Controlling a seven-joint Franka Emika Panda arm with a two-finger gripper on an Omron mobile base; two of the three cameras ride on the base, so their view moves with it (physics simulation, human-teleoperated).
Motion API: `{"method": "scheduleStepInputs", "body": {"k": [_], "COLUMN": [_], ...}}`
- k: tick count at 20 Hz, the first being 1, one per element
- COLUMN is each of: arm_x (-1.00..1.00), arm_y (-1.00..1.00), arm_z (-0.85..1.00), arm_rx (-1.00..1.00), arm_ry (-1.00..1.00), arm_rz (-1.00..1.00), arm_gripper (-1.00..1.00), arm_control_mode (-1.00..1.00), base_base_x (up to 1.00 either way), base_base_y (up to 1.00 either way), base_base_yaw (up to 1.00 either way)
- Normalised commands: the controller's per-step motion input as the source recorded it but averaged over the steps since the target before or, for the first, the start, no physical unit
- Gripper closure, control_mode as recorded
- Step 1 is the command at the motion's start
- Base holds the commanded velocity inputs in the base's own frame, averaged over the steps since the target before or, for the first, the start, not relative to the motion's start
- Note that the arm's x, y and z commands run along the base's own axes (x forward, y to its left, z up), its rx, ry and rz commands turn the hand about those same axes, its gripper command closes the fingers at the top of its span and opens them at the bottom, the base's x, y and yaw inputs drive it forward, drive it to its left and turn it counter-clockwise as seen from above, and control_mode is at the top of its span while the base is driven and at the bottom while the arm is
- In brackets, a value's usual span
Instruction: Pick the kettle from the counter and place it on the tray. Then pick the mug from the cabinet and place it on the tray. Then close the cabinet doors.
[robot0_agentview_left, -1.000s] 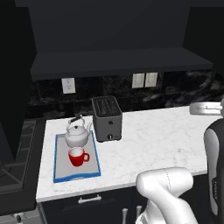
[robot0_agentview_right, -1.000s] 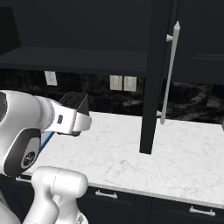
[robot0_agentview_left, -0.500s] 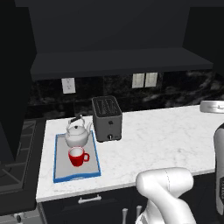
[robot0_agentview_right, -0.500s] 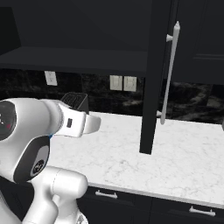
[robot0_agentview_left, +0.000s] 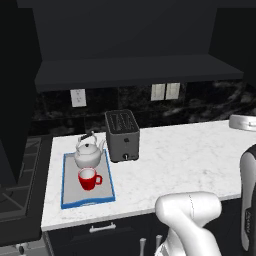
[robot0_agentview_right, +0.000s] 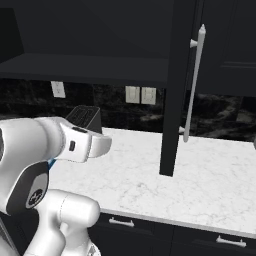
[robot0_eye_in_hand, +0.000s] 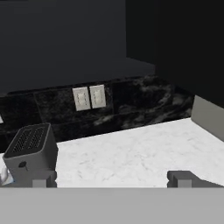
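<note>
- Marble counter (robot0_agentview_left: 185, 155) is stretching out below and ahead of the claw (robot0_eye_in_hand: 111, 178), whose tips are standing wide apart, gripping nothing.
- Kettle (robot0_agentview_left: 89, 152) and mug (robot0_agentview_left: 88, 178) are sitting on the tray (robot0_agentview_left: 68, 200), off to the claw's left, beyond the toaster (robot0_eye_in_hand: 30, 151).
- Cabinet door (robot0_agentview_right: 176, 85) is standing open.

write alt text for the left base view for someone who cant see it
A blue-rimmed tray at the left end of a white marble counter holds a silvery kettle and, in front of it, a red mug. A dark grey toaster stands just right of the tray, below an open dark wall cabinet.
</note>
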Motion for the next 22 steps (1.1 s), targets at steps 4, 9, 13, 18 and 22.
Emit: {"method": "scheduleStepInputs", "body": {"k": [4, 9, 13, 18, 22], "arm_x": [-0.05, -0.22, -0.36, -0.44, -0.33], "arm_y": [0.00, -0.16, -0.22, -0.41, -0.32], "arm_z": [0.00, 0.10, 0.15, 0.16, 0.10], "arm_rx": [0.00, 0.00, 0.04, 0.13, 0.17], "arm_ry": [-0.09, -0.29, -0.30, -0.29, -0.13], "arm_rz": [-0.06, -0.11, -0.22, -0.27, -0.25], "arm_gripper": [-1.00, -1.00, -1.00, -1.00, -1.00], "arm_control_mode": [-1.00, -1.00, -1.00, -1.00, -1.00], "base_base_x": [0.00, 0.00, 0.00, 0.00, 0.00], "base_base_y": [0.00, 0.00, 0.00, 0.00, 0.00], "base_base_yaw": [0.00, 0.00, 0.00, 0.00, 0.00]}}
